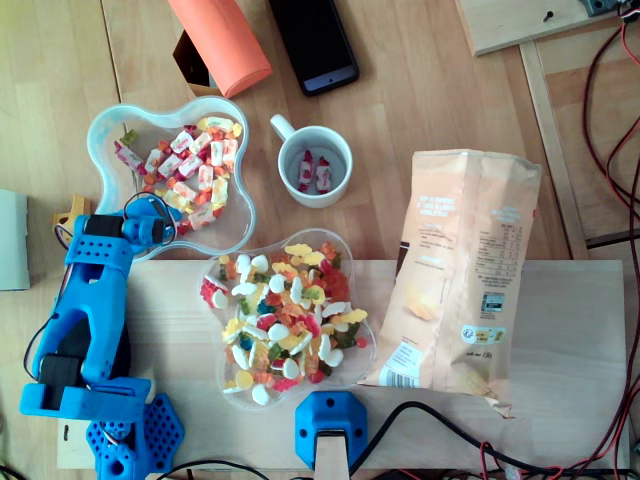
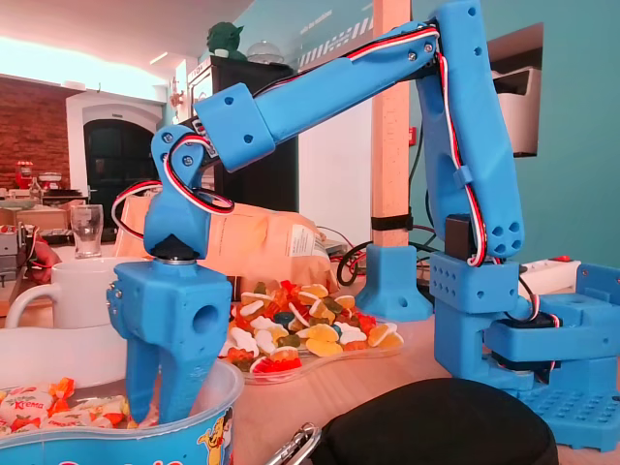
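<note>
My blue gripper [image 2: 160,402] points straight down into a clear flower-shaped bowl [image 2: 126,441] of wrapped candies [image 2: 53,405]. Its fingers [image 2: 184,373] stand part open with a gap between them. Their tips are hidden behind the bowl's rim, so I cannot tell whether a candy is between them. In the overhead view the gripper [image 1: 150,228] is over the lower left part of that bowl [image 1: 100,130], beside the candies [image 1: 195,165].
A clear dish of gummies [image 1: 285,310] lies on the wooden board [image 1: 560,340], with a chips bag [image 1: 460,260] to its right. A white mug [image 1: 315,165] holds two candies. A phone [image 1: 312,40] and an orange cylinder [image 1: 220,40] lie behind.
</note>
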`<action>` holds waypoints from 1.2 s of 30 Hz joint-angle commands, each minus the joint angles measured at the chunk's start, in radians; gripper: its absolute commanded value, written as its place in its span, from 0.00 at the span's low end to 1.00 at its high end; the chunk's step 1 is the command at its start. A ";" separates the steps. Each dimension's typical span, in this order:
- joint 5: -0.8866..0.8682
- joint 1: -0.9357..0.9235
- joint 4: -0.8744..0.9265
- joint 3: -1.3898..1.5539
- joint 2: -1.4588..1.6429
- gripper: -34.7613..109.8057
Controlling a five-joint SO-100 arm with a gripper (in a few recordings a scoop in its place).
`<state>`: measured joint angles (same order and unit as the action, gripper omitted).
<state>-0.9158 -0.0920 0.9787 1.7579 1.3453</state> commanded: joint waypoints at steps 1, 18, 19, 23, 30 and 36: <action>-0.002 -0.011 -0.061 -0.002 0.021 0.38; 0.000 -0.026 -0.143 0.005 -0.040 0.38; 0.000 -0.026 -0.143 0.005 -0.040 0.38; 0.000 -0.031 -0.143 0.005 -0.038 0.38; 0.002 -0.083 -0.140 0.005 -0.037 0.38; 0.002 -0.089 -0.057 0.002 -0.037 0.38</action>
<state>-0.9081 -0.1534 0.8820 1.7579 1.2747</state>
